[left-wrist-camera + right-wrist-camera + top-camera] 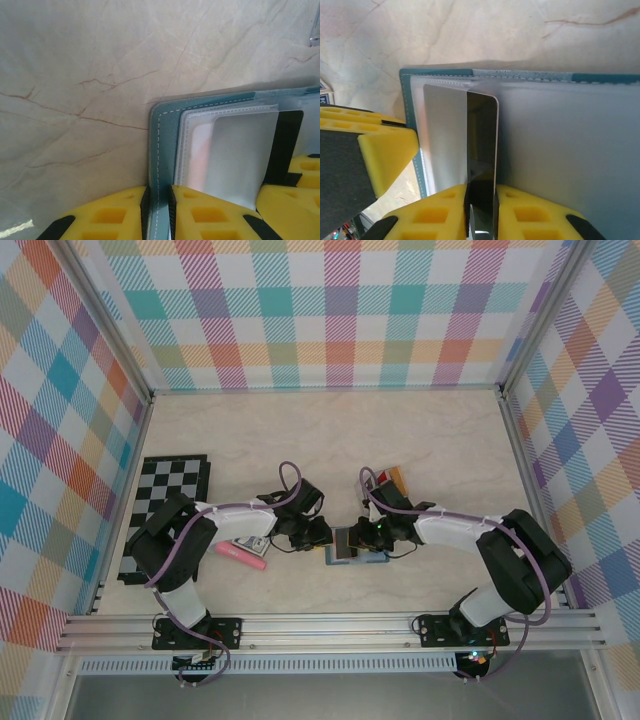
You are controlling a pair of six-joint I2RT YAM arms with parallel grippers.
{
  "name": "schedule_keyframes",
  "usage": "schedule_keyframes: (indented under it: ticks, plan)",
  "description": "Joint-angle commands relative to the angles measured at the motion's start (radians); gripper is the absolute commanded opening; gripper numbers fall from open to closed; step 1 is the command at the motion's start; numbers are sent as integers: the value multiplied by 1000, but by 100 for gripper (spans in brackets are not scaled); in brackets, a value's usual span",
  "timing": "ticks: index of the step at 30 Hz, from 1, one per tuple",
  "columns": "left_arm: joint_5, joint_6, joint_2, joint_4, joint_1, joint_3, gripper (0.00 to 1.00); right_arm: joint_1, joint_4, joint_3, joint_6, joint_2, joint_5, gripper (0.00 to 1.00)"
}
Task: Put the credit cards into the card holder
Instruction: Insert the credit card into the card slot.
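The teal-blue card holder (355, 546) lies open on the table between the two arms. My left gripper (158, 192) is shut on its stitched teal edge (164, 130), at the holder's left side (322, 535). My right gripper (481, 192) is shut on the black-striped edge of a grey credit card (482, 145), held nearly flat and going into the holder's left pocket, from the right (364, 536). The grey card (445, 140) sits against the left flap, seen too through the clear pocket (240, 155). More credit cards (390, 480), red and tan-gold, lie behind the right arm.
A pink stick (240, 554) and a blue-and-white patterned box (250, 543) lie under the left arm. A chequered board (165, 510) covers the table's left side. The left gripper's yellow finger (385, 145) stands close to the holder's left edge.
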Motion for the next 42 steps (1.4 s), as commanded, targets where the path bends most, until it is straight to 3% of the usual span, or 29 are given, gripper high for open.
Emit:
schedule_keyframes:
  ticks: [1,5,19,29,32,38,42]
  plan:
    - [-3,21,35,-1,-19,14,20,6,-138,52,-32,-15,92,25]
    - [-7,30,34,-10,-19,14,19,5,-169,68,-36,-28,138,31]
    - [0,33,36,-10,-19,22,19,20,-74,112,-39,96,46,14]
    - [-34,59,27,-60,-19,43,18,64,-37,127,-19,104,16,14]
    - [-81,71,-4,-118,-18,41,18,64,-102,137,-21,60,71,17]
    - [-171,81,-74,-200,-18,39,20,52,-450,216,-45,-61,413,23]
    - [-189,95,-112,-222,-19,64,24,19,-500,225,-104,-177,479,30]
